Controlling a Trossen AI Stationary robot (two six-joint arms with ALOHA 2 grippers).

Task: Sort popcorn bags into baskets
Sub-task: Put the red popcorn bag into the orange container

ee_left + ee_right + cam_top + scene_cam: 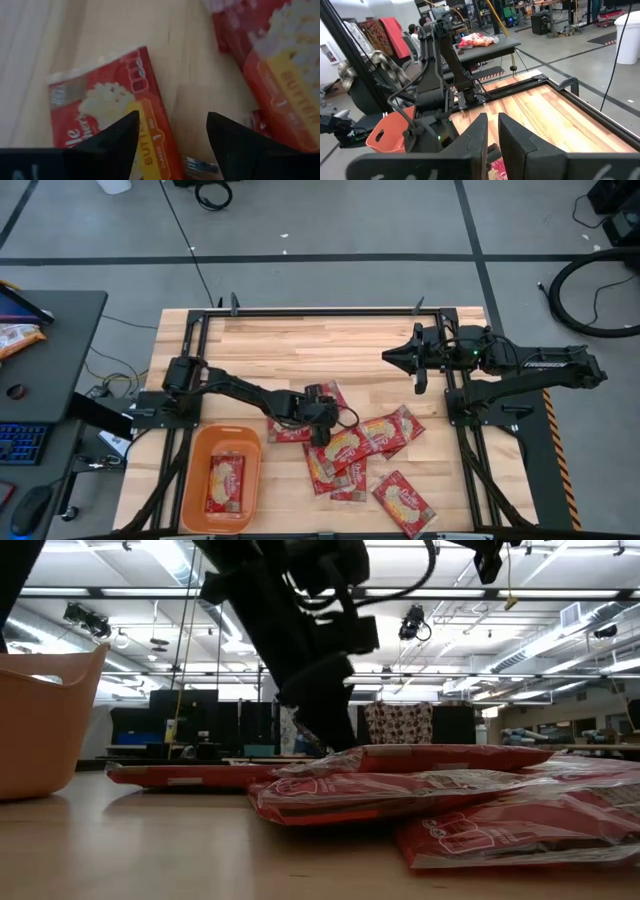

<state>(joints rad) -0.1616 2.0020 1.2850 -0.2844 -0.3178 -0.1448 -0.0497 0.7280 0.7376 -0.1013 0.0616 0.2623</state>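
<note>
1. The left gripper hangs low over the cluster of popcorn bags near the middle of the wooden table, its fingers spread apart with nothing between them.
2. Under it, the left wrist view shows a butter popcorn bag lying flat, with one finger over the bag and the other over bare wood beside the bag's long edge.
3. The orange basket sits at about 8 o'clock from the left gripper, near the table's front-left corner, with one popcorn bag already lying inside.
4. The remaining bags lie overlapping from under the gripper out to about 4 o'clock; one lies apart near the front edge.
5. The step in hand looks like reaching for the next bag: the fingers probably need to drop, straddle an edge and pinch it, then carry it towards 8 o'clock.
6. The right gripper waits raised at about 2 o'clock, its fingers nearly together and holding nothing.
</note>
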